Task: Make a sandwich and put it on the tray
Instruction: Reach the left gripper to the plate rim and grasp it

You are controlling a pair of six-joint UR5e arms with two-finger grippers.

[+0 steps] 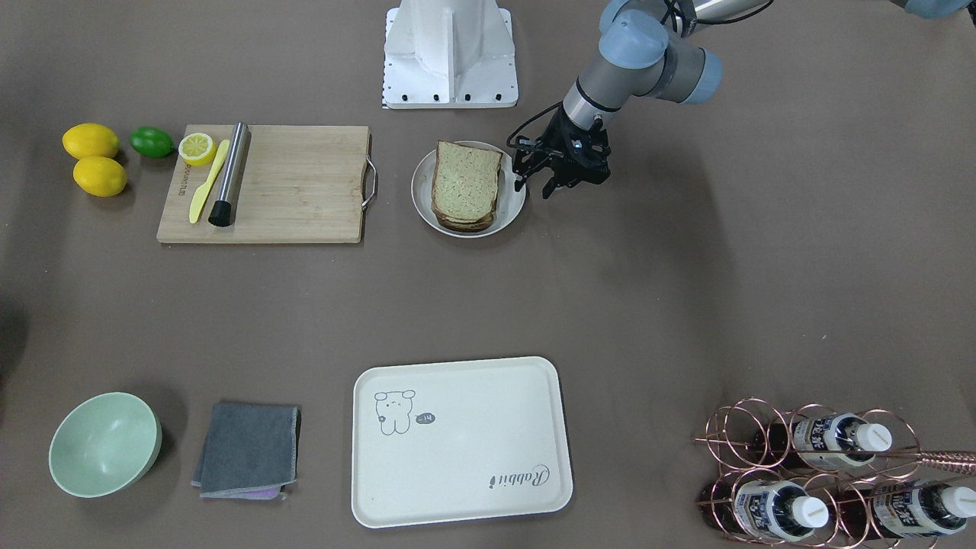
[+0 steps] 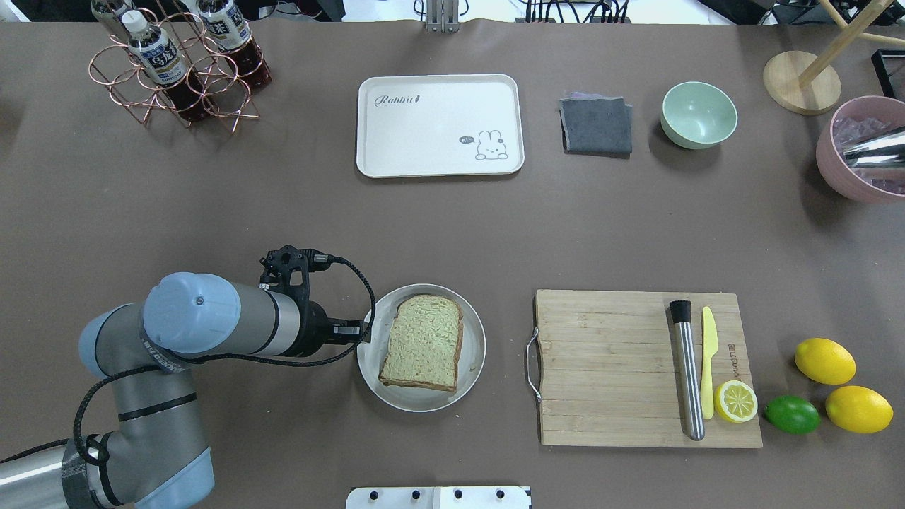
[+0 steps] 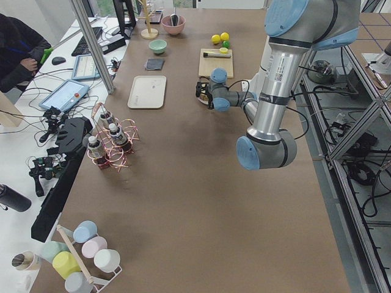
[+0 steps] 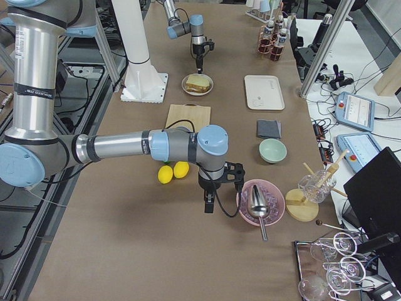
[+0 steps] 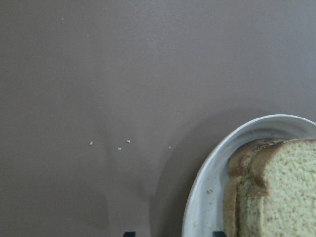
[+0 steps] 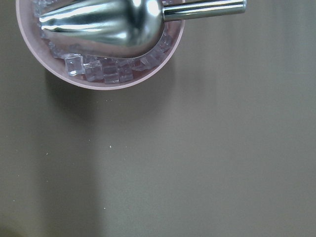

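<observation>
The sandwich point(image 1: 465, 183) is a stack of pale, brown-crusted bread slices on a round grey plate point(image 1: 422, 191). It also shows from overhead point(image 2: 423, 341). No egg shows between the slices. My left gripper point(image 1: 533, 189) is open and empty, low at the plate's rim on the side away from the cutting board. In the left wrist view its fingertips point(image 5: 129, 233) just show at the bottom edge, beside the plate rim point(image 5: 207, 187). The cream tray point(image 2: 424, 134) lies bare at the far side. My right gripper point(image 4: 208, 204) shows only in the exterior right view; it is open and empty.
A wooden cutting board point(image 2: 608, 367) holds a steel muddler, a yellow knife and a lemon half, with lemons point(image 2: 824, 360) and a lime beside it. A grey cloth point(image 2: 596, 126), a green bowl point(image 2: 698, 114), a bottle rack point(image 2: 177, 67) and a pink ice bowl point(image 6: 123, 84) stand around.
</observation>
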